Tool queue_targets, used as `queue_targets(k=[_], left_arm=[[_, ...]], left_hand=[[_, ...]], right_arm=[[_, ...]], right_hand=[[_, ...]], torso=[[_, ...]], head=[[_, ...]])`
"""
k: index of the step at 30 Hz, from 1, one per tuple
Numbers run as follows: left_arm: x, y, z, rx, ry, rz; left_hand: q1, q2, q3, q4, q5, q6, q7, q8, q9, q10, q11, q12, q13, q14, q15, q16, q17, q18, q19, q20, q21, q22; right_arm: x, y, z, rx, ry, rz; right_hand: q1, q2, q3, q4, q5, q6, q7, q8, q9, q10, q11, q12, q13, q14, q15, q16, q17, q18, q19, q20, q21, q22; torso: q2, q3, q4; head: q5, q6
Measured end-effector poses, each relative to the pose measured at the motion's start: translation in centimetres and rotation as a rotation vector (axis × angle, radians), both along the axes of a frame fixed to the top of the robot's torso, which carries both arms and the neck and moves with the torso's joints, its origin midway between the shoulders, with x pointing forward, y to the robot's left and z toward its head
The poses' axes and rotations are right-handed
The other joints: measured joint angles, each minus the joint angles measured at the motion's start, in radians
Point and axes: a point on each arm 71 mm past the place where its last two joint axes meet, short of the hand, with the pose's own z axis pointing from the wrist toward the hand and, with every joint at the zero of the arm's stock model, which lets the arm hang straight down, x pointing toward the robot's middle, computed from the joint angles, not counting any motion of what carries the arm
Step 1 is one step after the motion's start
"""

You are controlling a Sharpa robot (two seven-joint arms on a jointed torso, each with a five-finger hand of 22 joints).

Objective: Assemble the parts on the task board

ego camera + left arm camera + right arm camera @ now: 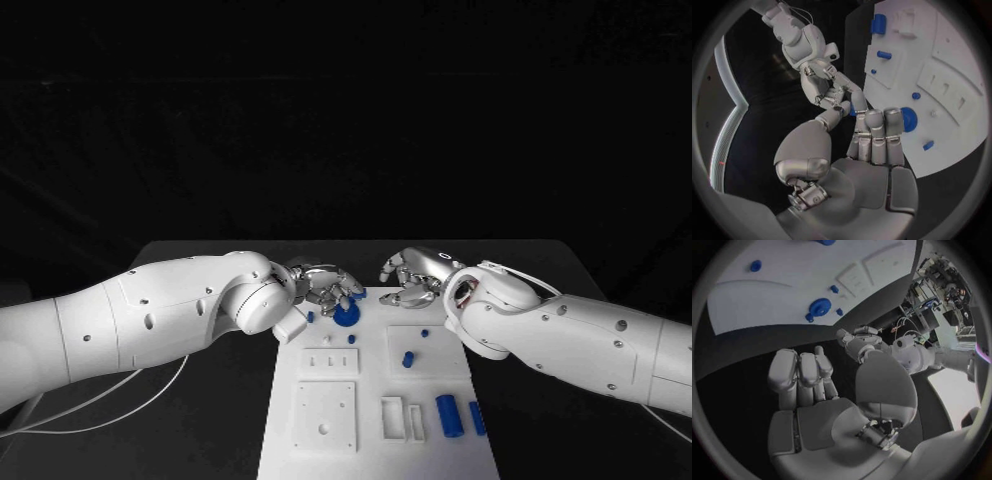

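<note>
Fingers (879,135) of left hand (325,285) curl around a small blue piece just beside blue disc (907,119)

a black table (577,262) is seen before a wholly dark backdrop. cluttered equipment (942,285) and a pale lit patch (954,390) are glimpsed in the room beyond.

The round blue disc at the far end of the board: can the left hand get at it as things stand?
Probably not. The left hand hovers right beside the round blue disc, its fingers next to it, holding a small blue piece; the right hand stands off to the side.
</note>
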Motion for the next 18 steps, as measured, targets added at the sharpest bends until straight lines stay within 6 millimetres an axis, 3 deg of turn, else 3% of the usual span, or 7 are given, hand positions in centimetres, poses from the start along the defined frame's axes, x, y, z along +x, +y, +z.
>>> queue_targets(k=[4,15,18], left_arm=[[0.0,0.3,0.0,0.020,-0.018,-0.006],[0.0,1.6,0.0,0.144,-0.088,-0.063],[-0.2,2.0,-0.5,0.192,-0.090,-0.089]], left_hand=[[-0.004,-0.003,0.001,-0.001,0.003,0.001,0.000,-0.001,0.006,0.003,-0.003,0.000,0.000,0.002,-0.002,0.005,0.001,0.000,0.007,0.000,0.004,-0.001],[-0.009,-0.019,0.005,-0.005,0.002,0.025,-0.006,-0.014,0.006,0.032,-0.017,0.012,0.003,0.020,-0.009,0.023,0.004,-0.005,0.032,-0.011,0.028,-0.010],[-0.007,-0.022,0.005,-0.005,-0.027,0.037,-0.007,-0.023,0.006,0.046,-0.019,0.012,0.002,0.034,-0.009,0.026,0.003,-0.006,0.034,-0.013,0.035,-0.016]], right_arm=[[0.4,-2.2,-0.1,0.005,0.003,-0.045],[1.9,-7.7,0.8,0.101,0.026,-0.176],[2.7,-8.7,1.5,0.150,0.034,-0.216]], right_hand=[[0.001,-0.001,-0.008,0.003,0.000,-0.011,0.004,-0.002,-0.002,-0.023,0.004,-0.013,-0.011,-0.009,0.009,-0.015,0.000,0.000,-0.009,0.009,-0.020,-0.010],[0.005,-0.005,-0.014,0.009,0.005,-0.015,0.005,-0.002,-0.003,-0.039,0.000,-0.027,-0.025,-0.027,0.010,-0.036,0.000,0.000,-0.018,0.011,-0.034,-0.016],[0.005,-0.005,-0.019,0.014,0.005,-0.015,0.005,-0.002,-0.004,-0.054,0.003,-0.033,-0.032,-0.034,0.010,-0.050,0.000,0.000,-0.022,0.014,-0.038,-0.016]], torso=[[0.000,-0.0006,-0.0006],[0.000,0.0008,-0.0012],[-0.001,0.0012,-0.0024]], head=[[0.002,0.000],[0.007,-0.005],[0.009,-0.012]])
